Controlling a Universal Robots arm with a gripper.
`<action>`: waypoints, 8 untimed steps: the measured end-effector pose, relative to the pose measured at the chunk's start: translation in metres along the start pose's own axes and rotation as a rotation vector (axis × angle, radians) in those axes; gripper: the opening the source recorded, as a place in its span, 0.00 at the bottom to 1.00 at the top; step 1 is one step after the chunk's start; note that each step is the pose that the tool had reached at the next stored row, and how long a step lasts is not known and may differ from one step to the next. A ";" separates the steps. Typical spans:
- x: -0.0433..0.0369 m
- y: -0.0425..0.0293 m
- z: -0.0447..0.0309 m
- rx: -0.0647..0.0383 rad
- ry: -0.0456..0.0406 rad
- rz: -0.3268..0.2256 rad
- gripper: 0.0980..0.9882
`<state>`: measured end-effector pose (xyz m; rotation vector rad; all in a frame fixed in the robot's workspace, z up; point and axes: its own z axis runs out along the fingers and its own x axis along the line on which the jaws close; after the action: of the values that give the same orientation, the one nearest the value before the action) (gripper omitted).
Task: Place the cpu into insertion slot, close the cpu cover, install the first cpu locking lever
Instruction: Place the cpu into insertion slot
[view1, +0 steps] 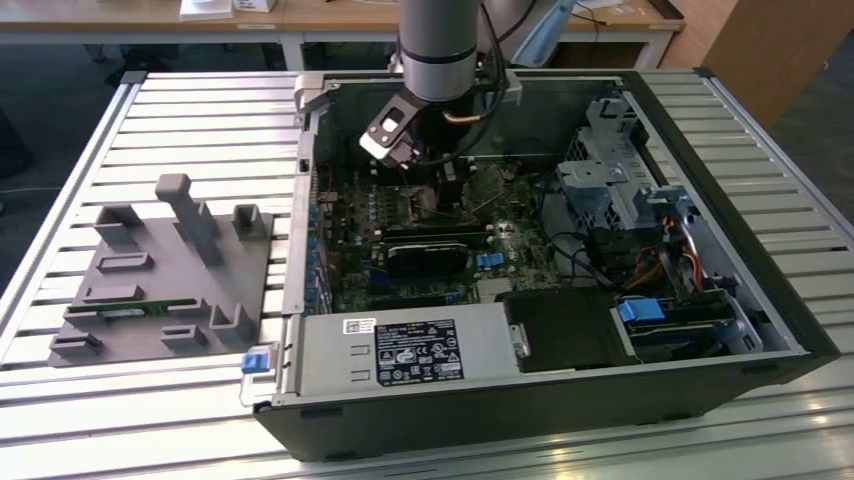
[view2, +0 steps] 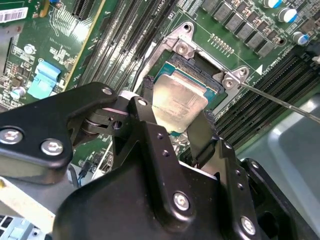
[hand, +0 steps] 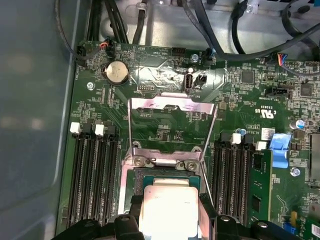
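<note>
Black gripper (view2: 175, 111) clamps the silver-grey square cpu (view2: 179, 100) over the dark, silver-rimmed insertion slot (view2: 200, 67); placing likely demands square alignment.

Soft, even room light fills the exterior view: the slatted table (view1: 134, 120) reads pale and bright, while the inside of the computer case (view1: 534, 415) sits dim, shadowed beneath the arm (view1: 438, 40), whose metal sleeve carries a dull sheen. In the second wrist view the cpu (view2: 179, 100) throws back a warm glare, and the gripper (view2: 176, 116) is a dark mass with pinpoint highlights on its screws. In the first wrist view the cpu face burns almost white, and the cpu cover (hand: 172, 106) shows a pinkish-white glint along 1 edge
</note>
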<state>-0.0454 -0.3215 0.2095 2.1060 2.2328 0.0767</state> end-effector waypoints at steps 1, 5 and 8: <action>0.0000 -0.0001 0.0009 0.000 0.0000 0.001 0.48; 0.0003 -0.0004 0.0038 0.000 -0.0005 0.005 0.48; 0.0008 -0.0004 0.0050 0.000 -0.0010 0.008 0.48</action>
<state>-0.0454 -0.3208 0.2045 2.1145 2.2242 0.0758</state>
